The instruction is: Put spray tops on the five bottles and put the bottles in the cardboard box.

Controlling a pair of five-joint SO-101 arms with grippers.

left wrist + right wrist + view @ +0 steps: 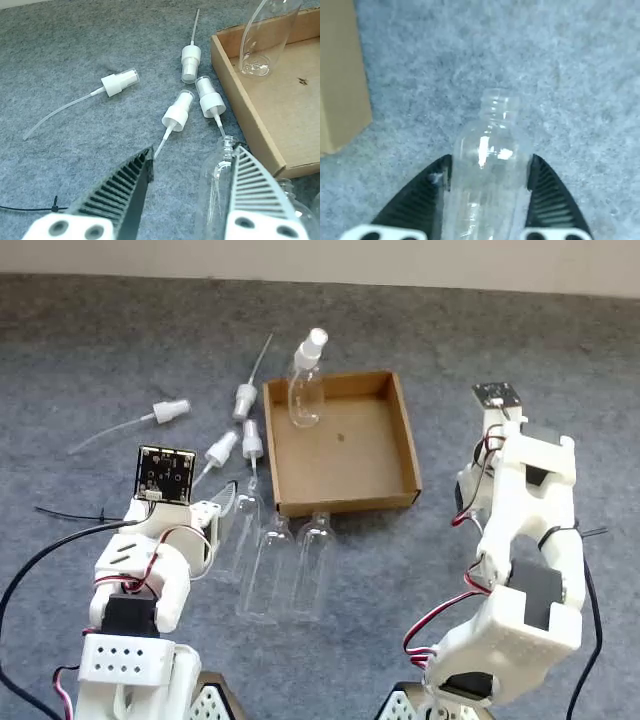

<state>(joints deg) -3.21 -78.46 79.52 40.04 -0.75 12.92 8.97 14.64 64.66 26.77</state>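
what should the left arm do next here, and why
Probably ease the open left gripper forward onto the nearest spray top and close on it. The right gripper holds a bottle whose neck is bare, and the left one grips nothing, with that top lying loose just ahead of it.

Table: grey felt-like cloth is looking matt and fuzzy.
Cardboard box: brown card is looking matt.
Bottle in right pincer: clear plastic is gleaming, smooth and glossy.
Spray tops: white plastic is looking smooth.
Left pincer: black ribbed pads are looking matt.
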